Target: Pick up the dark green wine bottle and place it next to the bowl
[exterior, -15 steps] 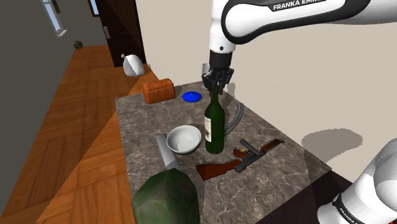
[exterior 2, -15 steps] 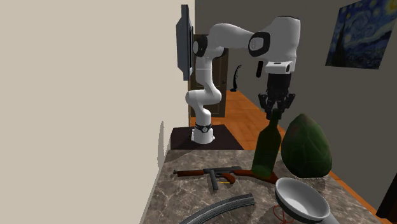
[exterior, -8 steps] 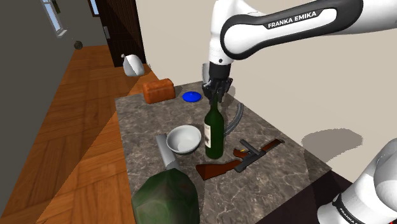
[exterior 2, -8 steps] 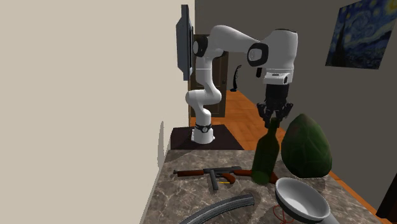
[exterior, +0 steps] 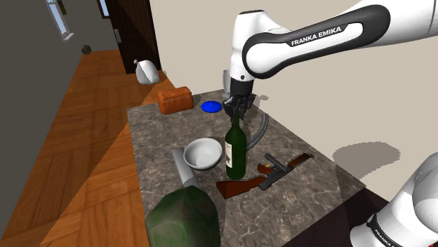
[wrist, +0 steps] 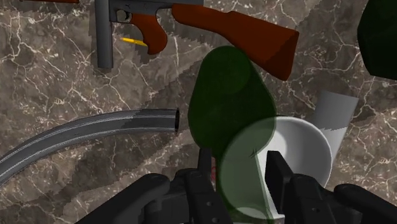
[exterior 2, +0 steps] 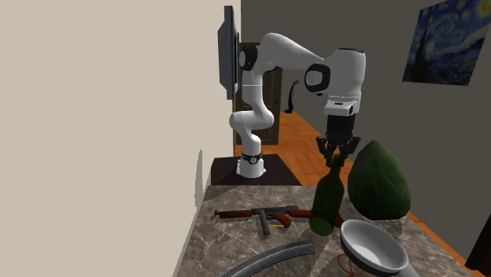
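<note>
One bottle (exterior: 236,151), one bowl (exterior: 202,154), one gun (exterior: 263,177)

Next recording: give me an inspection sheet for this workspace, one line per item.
Surface: dark marbled tabletop, crowded.
Job's things: dark green bottle roughly upright, close beside the white bowl, on the shoulder view's right of it.
Clutter: gun, curved grey strip, blue disc, brown loaf, grey cylinder, large green lump.
Gripper: gripper above the bottle, fingers clasping its neck.
Cables: nothing seen.
Surroundings: wooden floor, beige wall, painting.
</note>
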### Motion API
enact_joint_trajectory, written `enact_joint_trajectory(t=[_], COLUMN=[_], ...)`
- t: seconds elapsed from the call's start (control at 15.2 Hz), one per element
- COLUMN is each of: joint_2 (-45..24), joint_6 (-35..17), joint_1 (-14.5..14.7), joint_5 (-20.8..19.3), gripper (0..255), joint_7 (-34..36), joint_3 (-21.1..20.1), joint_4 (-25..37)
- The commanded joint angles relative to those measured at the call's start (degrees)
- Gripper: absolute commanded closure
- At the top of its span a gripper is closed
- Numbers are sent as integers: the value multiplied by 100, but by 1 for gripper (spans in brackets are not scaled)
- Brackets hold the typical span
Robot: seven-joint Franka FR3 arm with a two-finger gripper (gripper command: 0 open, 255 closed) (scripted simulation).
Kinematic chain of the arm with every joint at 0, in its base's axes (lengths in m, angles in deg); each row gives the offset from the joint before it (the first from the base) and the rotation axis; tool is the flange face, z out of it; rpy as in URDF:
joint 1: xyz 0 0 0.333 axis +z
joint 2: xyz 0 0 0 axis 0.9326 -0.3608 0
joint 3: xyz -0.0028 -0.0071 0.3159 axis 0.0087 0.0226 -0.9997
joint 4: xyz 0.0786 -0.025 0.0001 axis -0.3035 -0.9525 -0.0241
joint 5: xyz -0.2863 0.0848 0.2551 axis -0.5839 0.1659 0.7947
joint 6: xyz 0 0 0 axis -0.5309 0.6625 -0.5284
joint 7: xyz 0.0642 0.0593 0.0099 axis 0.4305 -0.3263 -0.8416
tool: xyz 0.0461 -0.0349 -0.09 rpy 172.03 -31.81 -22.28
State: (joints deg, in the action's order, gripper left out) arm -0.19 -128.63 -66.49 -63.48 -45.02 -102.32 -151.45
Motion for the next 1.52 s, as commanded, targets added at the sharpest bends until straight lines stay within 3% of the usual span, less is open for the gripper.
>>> enact_joint_trajectory(t=[0.0, 0.26, 0.33, 0.66, 0.92, 1.45], joint_2=[-6, -6, -5, -6, 154, 154], joint_6=[-9, -9, -6, -9, 698, 698], joint_1=[1, 2, 1, 2, -3, -3], joint_5=[0, 0, 1, 0, 50, 50], gripper=[255, 255, 0, 0, 0, 0], joint_7=[0, 1, -2, 1, -35, -35], joint_3=[-1, -1, 0, -1, 7, 7], joint_4=[-12, -12, -9, -12, 541, 541])
